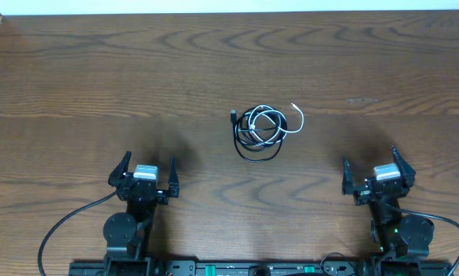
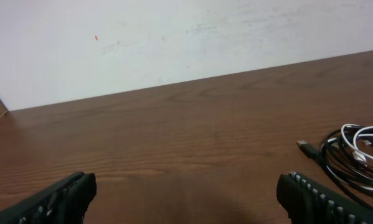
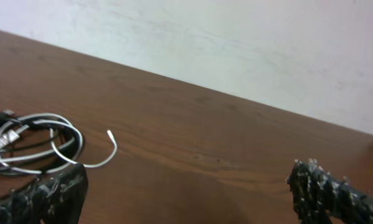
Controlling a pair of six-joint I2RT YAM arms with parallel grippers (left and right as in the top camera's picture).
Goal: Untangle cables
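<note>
Cables (image 1: 260,132) lie in one small tangled coil on the wooden table (image 1: 99,77), ahead of both grippers and between them. The coil is forward and to the right of our left gripper (image 1: 149,162), forward and to the left of our right gripper (image 1: 371,159), and well apart from each. We see a black cable (image 1: 240,142) looped with a white cable (image 1: 277,121) wound through it. The white one's free end (image 1: 294,106) curls out toward the right gripper's side, and a black plug (image 1: 234,116) pokes out toward the left gripper's side. Both grippers stand wide open and hold nothing. From the left wrist the coil sits beyond the right-hand finger (image 2: 323,200); from the right wrist it sits just past the left-hand finger (image 3: 46,196). A pale wall (image 2: 174,37) rises behind the table's far edge.
</note>
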